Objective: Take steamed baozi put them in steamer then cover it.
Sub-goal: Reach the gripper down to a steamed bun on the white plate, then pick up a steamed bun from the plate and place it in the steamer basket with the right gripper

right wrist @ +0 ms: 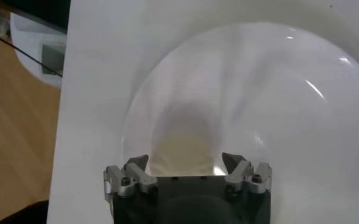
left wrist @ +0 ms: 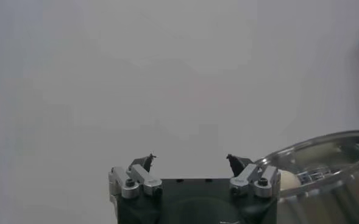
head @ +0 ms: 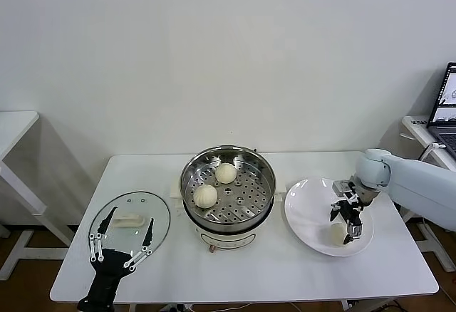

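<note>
The steamer [head: 228,157] stands mid-table with two baozi inside, one at the back [head: 226,173] and one at the front left [head: 205,196]. A third baozi [head: 336,234] lies on the white plate [head: 306,212] to the right. My right gripper [head: 341,227] is low over the plate, open, with its fingers either side of this baozi [right wrist: 182,149]. The cover [head: 158,212] lies flat on the table at the left, handle [head: 130,220] up. My left gripper [head: 131,217] hovers above it, open and empty. A fourth baozi is not in view.
In the left wrist view the open left gripper [left wrist: 188,159] faces the bare wall, with the steamer's rim [left wrist: 325,146] beside it. A laptop [head: 446,109] sits on a side table at the far right. Another side table [head: 14,123] is at the left.
</note>
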`<move>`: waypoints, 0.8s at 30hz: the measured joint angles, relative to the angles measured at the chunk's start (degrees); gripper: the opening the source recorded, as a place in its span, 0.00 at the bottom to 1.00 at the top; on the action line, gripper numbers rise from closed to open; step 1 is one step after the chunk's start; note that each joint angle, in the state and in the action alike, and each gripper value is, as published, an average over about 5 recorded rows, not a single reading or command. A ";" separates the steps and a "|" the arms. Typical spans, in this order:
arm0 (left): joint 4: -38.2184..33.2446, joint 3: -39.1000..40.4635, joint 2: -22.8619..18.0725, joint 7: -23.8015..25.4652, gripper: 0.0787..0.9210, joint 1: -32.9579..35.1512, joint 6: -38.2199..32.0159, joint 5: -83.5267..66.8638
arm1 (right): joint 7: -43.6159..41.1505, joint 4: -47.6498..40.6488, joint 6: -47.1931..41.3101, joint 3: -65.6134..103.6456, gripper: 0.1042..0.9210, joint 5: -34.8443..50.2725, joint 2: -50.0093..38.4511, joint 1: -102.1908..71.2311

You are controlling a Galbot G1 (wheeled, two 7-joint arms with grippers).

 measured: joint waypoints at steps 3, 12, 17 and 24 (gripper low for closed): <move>0.04 -0.04 0.02 -0.03 0.88 -0.03 -0.02 -0.02 | 0.27 -0.11 0.08 0.21 0.83 -0.45 0.06 -0.50; 0.01 -0.30 0.15 -0.10 0.88 -0.20 -0.02 -0.17 | 1.16 0.16 0.67 0.45 0.66 -1.19 -0.05 -0.67; -0.14 -0.35 0.32 -0.13 0.88 -0.26 -0.01 -0.18 | 1.02 0.55 1.37 0.15 0.64 -1.01 -0.13 0.42; -0.32 -0.34 0.88 -0.15 0.88 -0.24 0.00 -0.38 | -0.19 2.52 3.52 -1.93 0.64 0.64 0.43 6.46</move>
